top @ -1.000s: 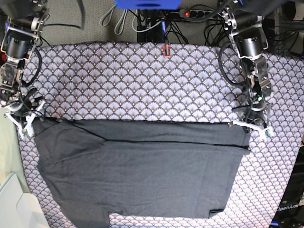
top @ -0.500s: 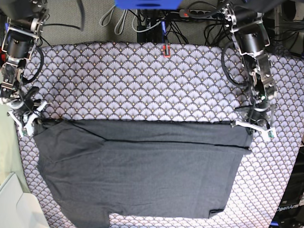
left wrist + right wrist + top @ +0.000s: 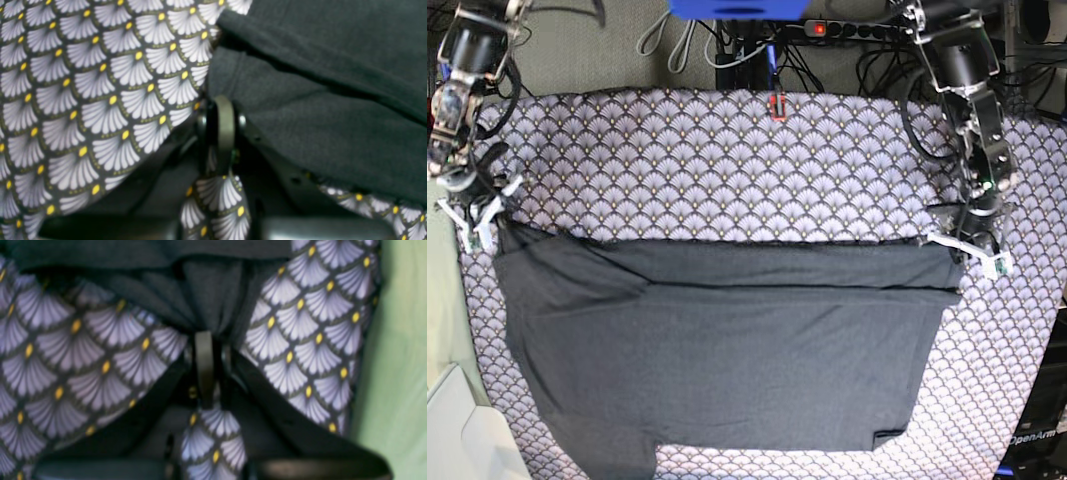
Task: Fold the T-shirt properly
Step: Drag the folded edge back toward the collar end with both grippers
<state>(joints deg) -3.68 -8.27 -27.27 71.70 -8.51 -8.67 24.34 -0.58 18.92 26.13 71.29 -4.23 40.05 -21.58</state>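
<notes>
The dark grey T-shirt lies spread over the near half of the fan-patterned tablecloth, its far edge a straight fold. My left gripper is shut on the fold's right corner. The left wrist view shows its fingers pressed together at the shirt's edge. At the fold's left corner my right gripper is shut. In the right wrist view the shirt cloth bunches at its fingers. The shirt's near edge runs out of the bottom of the base view only at the left.
A small red object sits at the tablecloth's far edge. Cables and a power strip lie on the floor behind. A pale green surface borders the table on the base view's left, with a white box at the near left corner.
My right gripper has shut on the shirt's left corner. Both grippers have moved toward the table's far side, drawing the folded edge with them.
</notes>
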